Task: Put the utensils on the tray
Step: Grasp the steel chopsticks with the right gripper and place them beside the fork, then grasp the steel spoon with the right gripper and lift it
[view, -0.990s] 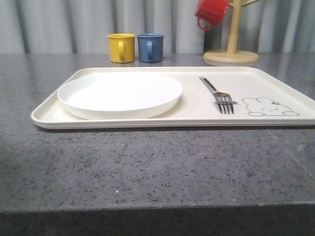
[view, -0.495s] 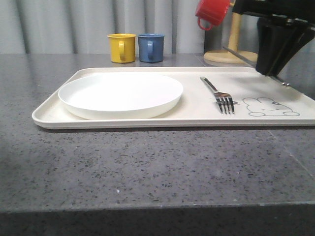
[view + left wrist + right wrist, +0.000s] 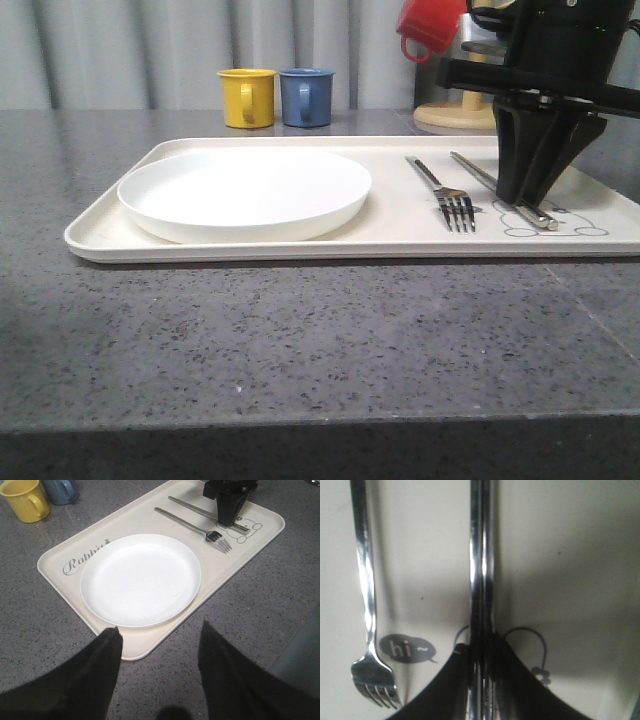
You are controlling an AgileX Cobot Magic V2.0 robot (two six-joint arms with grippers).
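Cream plastic makes up the tray (image 3: 400,232), a wide rectangle with rounded corners and a low rim, lying on a dark speckled stone table (image 3: 300,340). On its left half sits a round shallow white plate (image 3: 245,193). Right of the plate, apart from it, a silver fork (image 3: 445,194) lies flat with its tines toward the near edge and its handle running away to the far side.

Just right of the fork lies a pair of long straight metal chopsticks (image 3: 500,188), roughly parallel to it, its near end over the grey rabbit drawing (image 3: 545,220) printed on the tray's right part. The right gripper (image 3: 532,200) reaches down onto the chopsticks near that end, its black fingers closed narrowly on either side of the steel; the right wrist view shows the chopsticks (image 3: 482,580) pinched between the finger pads, with the fork (image 3: 367,605) beside it and a small grey "hi~" speech bubble (image 3: 406,649) on the tray. Whether the chopsticks rest fully on the tray I cannot tell.

The left gripper (image 3: 159,640) hangs above the near table edge, spread wide and holding nothing, with the plate (image 3: 140,579) and the script "Rabbit" print (image 3: 82,560) beyond it.

Behind the tray stand a yellow mug (image 3: 246,97) and a blue mug (image 3: 305,96) side by side, and far right a red mug (image 3: 430,25) hangs on a wooden mug tree (image 3: 470,105).
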